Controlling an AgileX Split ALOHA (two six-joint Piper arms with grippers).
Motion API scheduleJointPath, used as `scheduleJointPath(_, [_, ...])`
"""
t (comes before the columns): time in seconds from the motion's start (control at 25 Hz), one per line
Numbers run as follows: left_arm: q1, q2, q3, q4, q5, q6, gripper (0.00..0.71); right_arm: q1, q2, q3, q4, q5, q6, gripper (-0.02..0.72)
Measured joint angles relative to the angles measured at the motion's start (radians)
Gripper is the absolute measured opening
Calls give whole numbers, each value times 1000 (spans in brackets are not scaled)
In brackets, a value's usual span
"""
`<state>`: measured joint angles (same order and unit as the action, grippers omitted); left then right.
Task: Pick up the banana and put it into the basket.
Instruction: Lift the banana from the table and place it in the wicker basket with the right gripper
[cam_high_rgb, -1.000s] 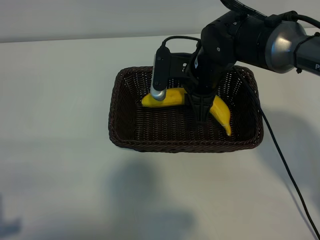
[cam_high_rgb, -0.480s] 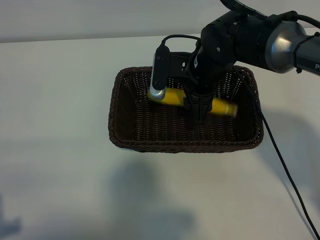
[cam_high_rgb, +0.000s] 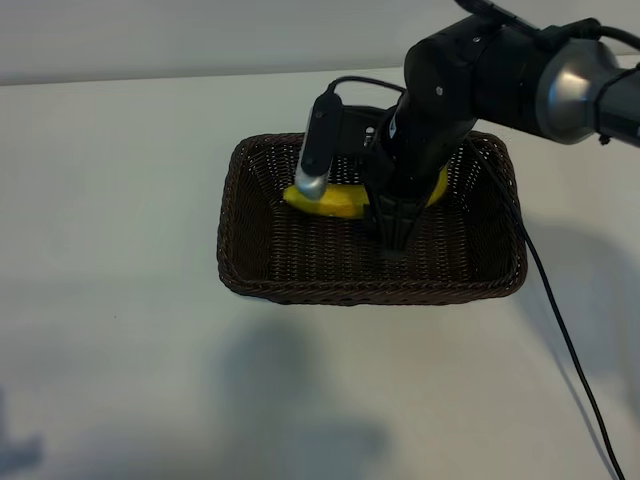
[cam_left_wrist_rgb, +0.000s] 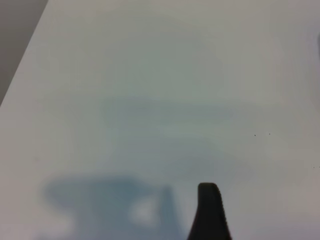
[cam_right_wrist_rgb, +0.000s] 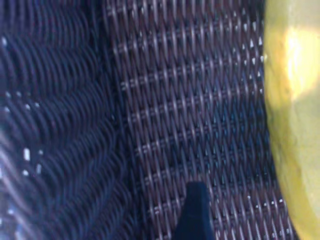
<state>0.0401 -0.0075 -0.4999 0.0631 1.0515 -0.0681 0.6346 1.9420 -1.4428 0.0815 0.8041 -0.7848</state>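
- Evidently, the banana lay inside the basket.
- The right gripper, jaws apart, held nothing.
- Advised: lift straight up, clear of the basket rim.
- The left gripper, away from the basket: open.

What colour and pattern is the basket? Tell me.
Dark brown woven wicker basket; the weave shows best in the right wrist view.

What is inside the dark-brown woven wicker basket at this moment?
The curved bright-yellow banana lies in the dark-brown woven wicker basket, toward its far side. The right gripper reaches in and covers the banana's middle.
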Motion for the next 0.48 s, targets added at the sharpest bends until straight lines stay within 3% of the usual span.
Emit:
scheduleJointPath(0.2, [0,0,0,0,0,0,560,0,-79,0,-8,4,114,601])
scheduleJointPath(0.48, [0,0,0,0,0,0,560,-34,-112,-63,-16,42,180,599])
